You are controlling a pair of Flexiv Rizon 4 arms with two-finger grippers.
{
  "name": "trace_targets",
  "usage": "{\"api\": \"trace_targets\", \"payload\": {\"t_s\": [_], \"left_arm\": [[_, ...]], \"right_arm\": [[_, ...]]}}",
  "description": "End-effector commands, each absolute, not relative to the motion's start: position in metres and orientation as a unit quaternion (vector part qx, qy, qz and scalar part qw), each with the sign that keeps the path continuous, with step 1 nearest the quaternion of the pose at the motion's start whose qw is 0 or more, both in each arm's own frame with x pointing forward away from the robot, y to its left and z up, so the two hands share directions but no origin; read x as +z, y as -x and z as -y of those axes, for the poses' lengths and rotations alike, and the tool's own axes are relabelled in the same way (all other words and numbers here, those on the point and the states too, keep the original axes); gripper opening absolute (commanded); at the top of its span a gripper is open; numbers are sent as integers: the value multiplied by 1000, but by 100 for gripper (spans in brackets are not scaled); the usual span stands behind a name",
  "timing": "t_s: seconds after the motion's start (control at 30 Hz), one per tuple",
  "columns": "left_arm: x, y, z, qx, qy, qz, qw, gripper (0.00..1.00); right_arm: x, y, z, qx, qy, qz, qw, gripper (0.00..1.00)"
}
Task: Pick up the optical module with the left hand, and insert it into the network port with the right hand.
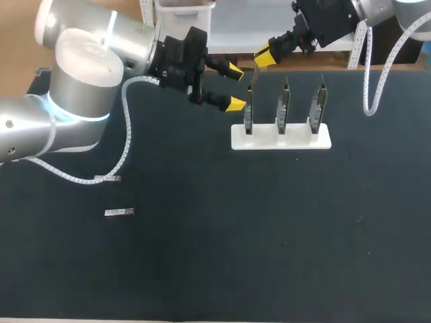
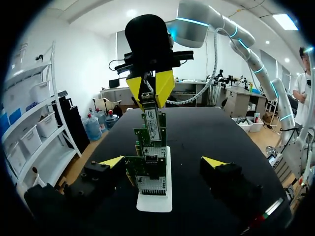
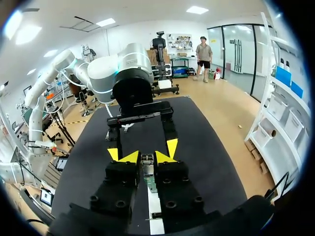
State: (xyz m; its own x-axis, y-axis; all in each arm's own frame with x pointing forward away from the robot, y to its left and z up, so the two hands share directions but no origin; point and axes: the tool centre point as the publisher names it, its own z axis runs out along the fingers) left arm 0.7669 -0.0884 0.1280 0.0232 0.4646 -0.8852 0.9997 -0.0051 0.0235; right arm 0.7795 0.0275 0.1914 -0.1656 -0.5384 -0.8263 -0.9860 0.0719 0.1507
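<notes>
My right gripper (image 1: 264,59) comes in from the far right and is shut on a slim silver optical module (image 1: 258,73), which hangs just above the leftmost of three upright green network cards (image 1: 248,111). In the left wrist view the right gripper (image 2: 150,88) holds the module (image 2: 153,123) over the row of cards (image 2: 147,169). In the right wrist view the module (image 3: 147,167) sits between my right gripper's (image 3: 146,156) yellow tips. My left gripper (image 1: 235,86) stands open beside the cards with nothing in it, and its own view shows the left gripper (image 2: 162,162) with its jaws wide apart.
The cards stand in a white base (image 1: 281,137) at the back middle of the dark table. A second optical module (image 1: 119,212) lies flat at the front left. My left arm's white cable (image 1: 125,145) loops down onto the table there.
</notes>
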Motion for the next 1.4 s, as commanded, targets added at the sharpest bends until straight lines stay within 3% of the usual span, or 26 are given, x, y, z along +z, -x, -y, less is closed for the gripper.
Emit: {"api": "trace_targets", "payload": {"t_s": [0.03,0.53,1.4], "left_arm": [[124,-777,87,-356,-622,-606,345,100],[108,-779,83,-330,-643,-625,295,100],[96,-779,80,-306,-655,-635,271,100]], "right_arm": [[191,-780,-27,371,571,-667,302,0],[191,-779,-27,368,570,-670,301,0],[191,-774,-24,366,568,-672,304,0]]}}
